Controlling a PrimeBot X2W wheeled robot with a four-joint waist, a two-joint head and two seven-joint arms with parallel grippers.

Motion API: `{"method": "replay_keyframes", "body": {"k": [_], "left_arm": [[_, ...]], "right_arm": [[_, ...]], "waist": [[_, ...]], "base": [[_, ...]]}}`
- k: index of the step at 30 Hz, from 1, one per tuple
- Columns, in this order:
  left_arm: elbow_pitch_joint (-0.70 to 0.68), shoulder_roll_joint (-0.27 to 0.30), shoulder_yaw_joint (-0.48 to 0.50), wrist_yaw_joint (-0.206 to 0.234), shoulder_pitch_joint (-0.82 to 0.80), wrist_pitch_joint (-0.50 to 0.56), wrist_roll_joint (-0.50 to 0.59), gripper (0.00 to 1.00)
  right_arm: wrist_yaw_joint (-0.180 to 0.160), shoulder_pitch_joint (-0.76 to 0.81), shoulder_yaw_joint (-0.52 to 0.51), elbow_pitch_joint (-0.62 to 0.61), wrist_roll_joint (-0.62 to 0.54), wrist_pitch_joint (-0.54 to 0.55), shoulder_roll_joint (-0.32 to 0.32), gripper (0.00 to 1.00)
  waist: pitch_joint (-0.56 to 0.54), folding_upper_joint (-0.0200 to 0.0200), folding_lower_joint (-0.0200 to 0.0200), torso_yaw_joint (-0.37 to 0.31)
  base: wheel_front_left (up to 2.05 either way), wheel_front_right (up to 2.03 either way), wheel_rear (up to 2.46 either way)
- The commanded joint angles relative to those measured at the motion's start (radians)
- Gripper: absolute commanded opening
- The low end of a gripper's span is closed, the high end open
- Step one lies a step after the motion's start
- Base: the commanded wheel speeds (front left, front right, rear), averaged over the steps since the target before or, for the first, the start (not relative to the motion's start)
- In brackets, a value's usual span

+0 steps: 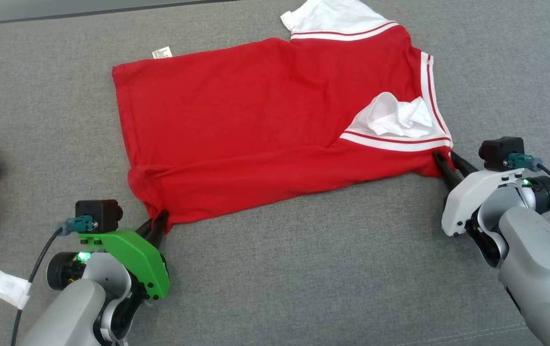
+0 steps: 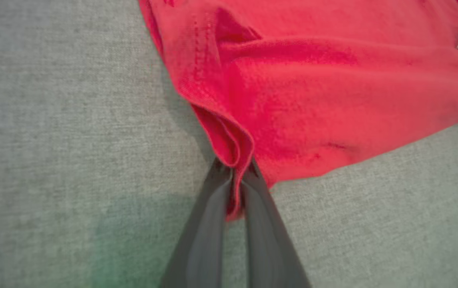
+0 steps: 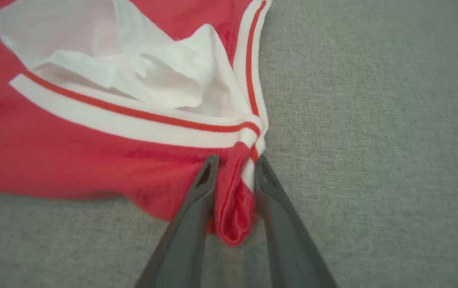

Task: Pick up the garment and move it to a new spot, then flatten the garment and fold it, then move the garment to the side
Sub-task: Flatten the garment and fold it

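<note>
Garment (image 1: 265,125) lies spread on the grey worktop (image 1: 304,269), and I have my left fingers (image 2: 205,232) clamped tight on its near hem corner while the right fingers (image 3: 189,228) seem pinched, wider, round the thicker striped shoulder corner, so I can lift both ends together

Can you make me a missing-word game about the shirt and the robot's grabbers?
1. The T-shirt spread on the grey surface is mostly ____.
2. The left gripper, pinching the shirt's near corner, has a ____ cover behind its fingers.
3. The crumpled sleeve near the right gripper is ____.
Missing words: red, green, white.
</note>
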Motion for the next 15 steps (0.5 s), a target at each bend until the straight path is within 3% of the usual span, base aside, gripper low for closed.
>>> {"method": "replay_keyframes", "body": {"k": [1, 8, 15], "left_arm": [[0.008, 0.003, -0.026, -0.015, 0.040, 0.040, -0.011, 0.00], [-0.071, 0.089, -0.004, -0.039, 0.041, 0.126, -0.056, 0.00], [-0.230, 0.201, 0.036, -0.039, 0.089, 0.228, -0.133, 0.00]], "right_arm": [[-0.002, 0.000, 0.019, 0.005, 0.023, 0.017, -0.015, 0.00], [-0.002, -0.008, 0.110, -0.075, 0.174, 0.100, -0.091, 0.00], [-0.002, 0.035, 0.156, -0.231, 0.316, 0.230, -0.227, 0.00]], "waist": [[-0.003, 0.0000, 0.0000, -0.002], [-0.026, 0.0000, 0.0000, -0.006], [-0.061, 0.0000, 0.0000, -0.012]], "base": [[0.00, 0.00, 0.00], [0.00, 0.00, 0.00], [0.00, 0.00, 0.00]]}}
